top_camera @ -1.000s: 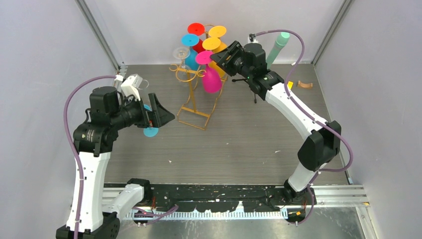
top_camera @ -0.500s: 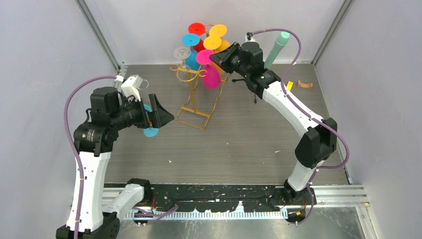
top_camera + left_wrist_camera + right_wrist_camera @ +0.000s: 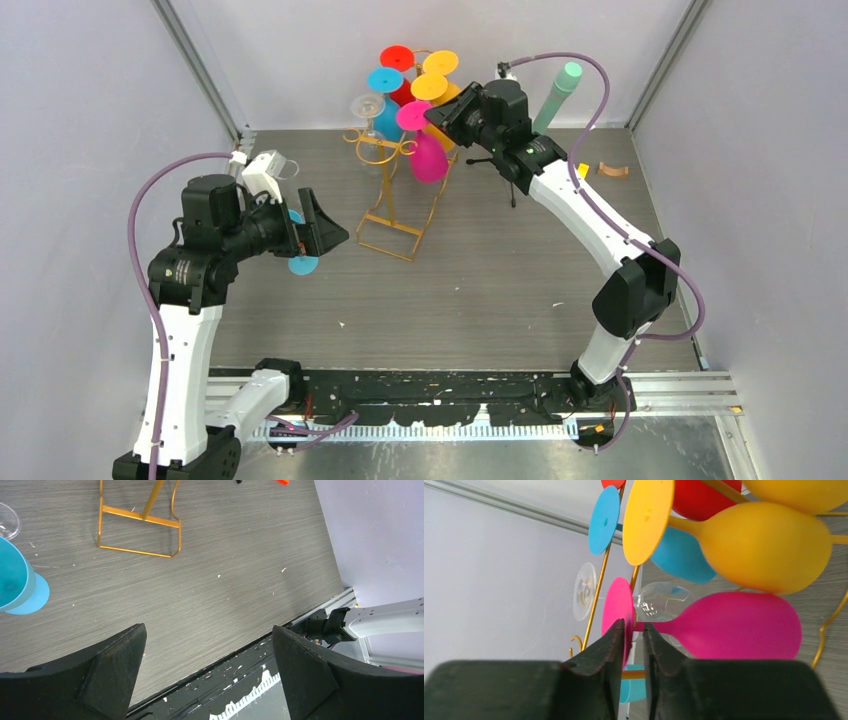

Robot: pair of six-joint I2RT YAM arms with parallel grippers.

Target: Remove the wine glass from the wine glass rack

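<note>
1. One wine glass rack (image 3: 385,200) stands at the far middle of the table (image 3: 500,270). It is a tall gold wire stand with curled hooks and a rectangular wire base.
2. Six glasses hang on it: two yellow (image 3: 764,545), one red (image 3: 704,500), one blue (image 3: 684,557), one clear (image 3: 659,602) and one pink wine glass (image 3: 734,625).
3. A seventh glass, also blue (image 3: 15,580), is off the rack, on the table to its near left.
4. The pink wine glass is opaque, with a round bowl, a thin stem and a flat disc foot. It hangs on the right side of the rack with its bowl below its foot, just under one of the yellow glasses.
5. There are two arms. The right gripper (image 3: 634,630) reaches in at the far right of the rack. Its fingers are slightly apart, on either side of the pink foot's rim.
6. The left gripper (image 3: 207,630) is above the table left of the rack, spread wide and holding nothing.
7. One black tripod with a green tube (image 3: 558,90) stands at the far right.
</note>
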